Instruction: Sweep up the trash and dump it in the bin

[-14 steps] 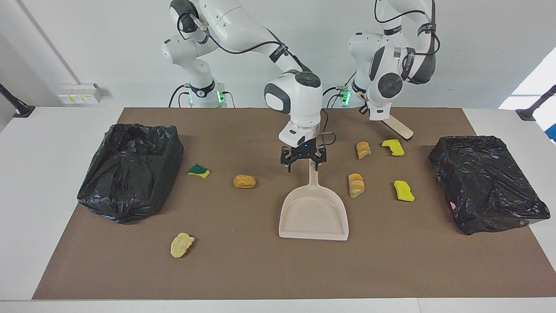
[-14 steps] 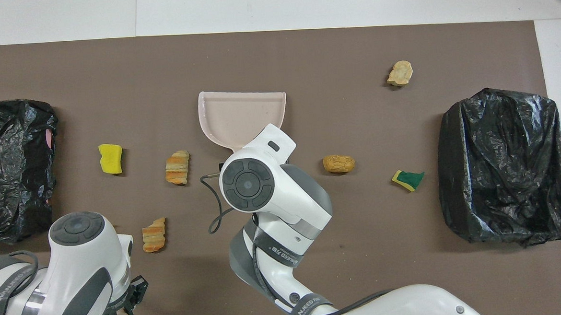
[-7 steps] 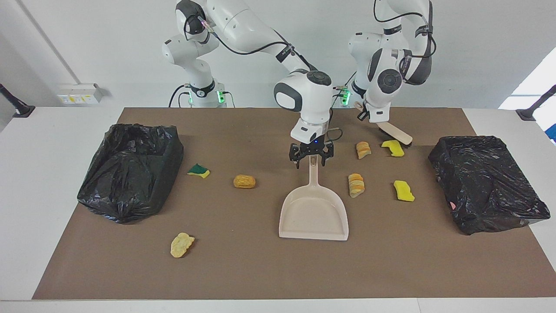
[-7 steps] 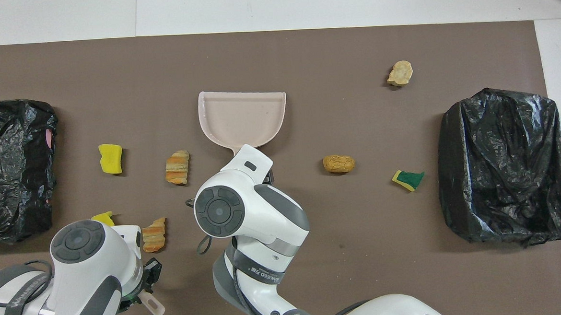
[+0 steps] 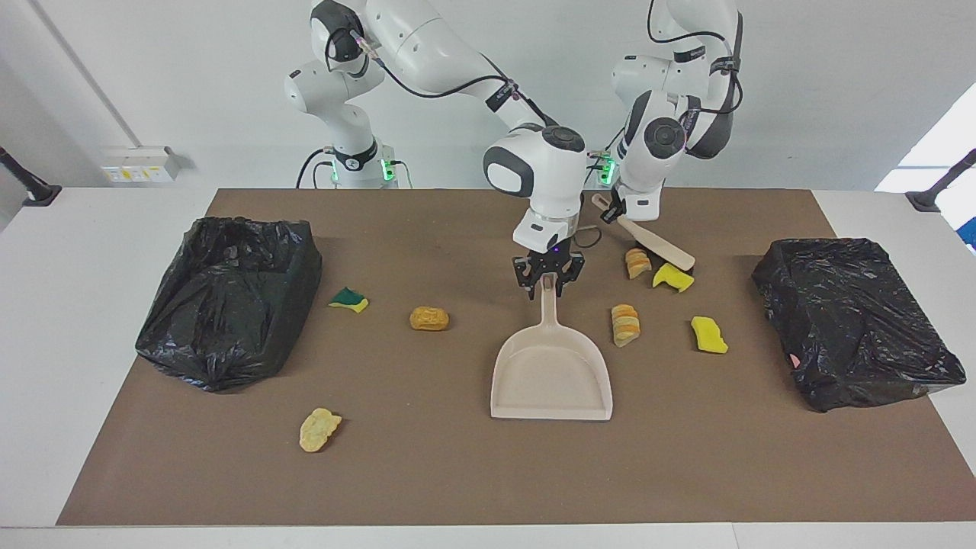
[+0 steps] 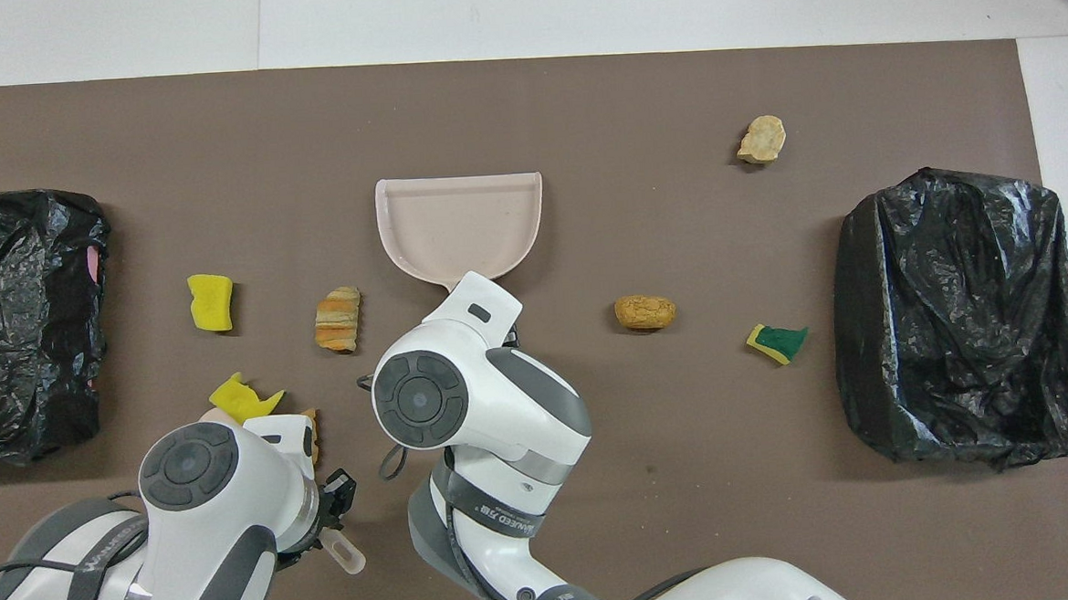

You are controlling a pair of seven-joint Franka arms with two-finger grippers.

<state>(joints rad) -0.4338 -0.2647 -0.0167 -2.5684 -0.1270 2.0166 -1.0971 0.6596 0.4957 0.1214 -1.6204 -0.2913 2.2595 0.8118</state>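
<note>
The beige dustpan lies flat mid-table, its handle pointing at the robots. My right gripper is closing on that handle. My left gripper is shut on the brush, whose black bristles touch a yellow sponge bit beside a bread lump. More trash lies loose: a bread lump, a yellow sponge, a nugget, a green-and-yellow sponge and a pale lump. In the overhead view my right arm hides the handle.
A bin lined with a black bag stands at the right arm's end of the brown mat. A second black-lined bin stands at the left arm's end.
My right gripper is closing on the dustpan handle. My left arm swung the brush toward the middle and pushed the yellow sponge bit farther from the robots, up beside the bread lump.
</note>
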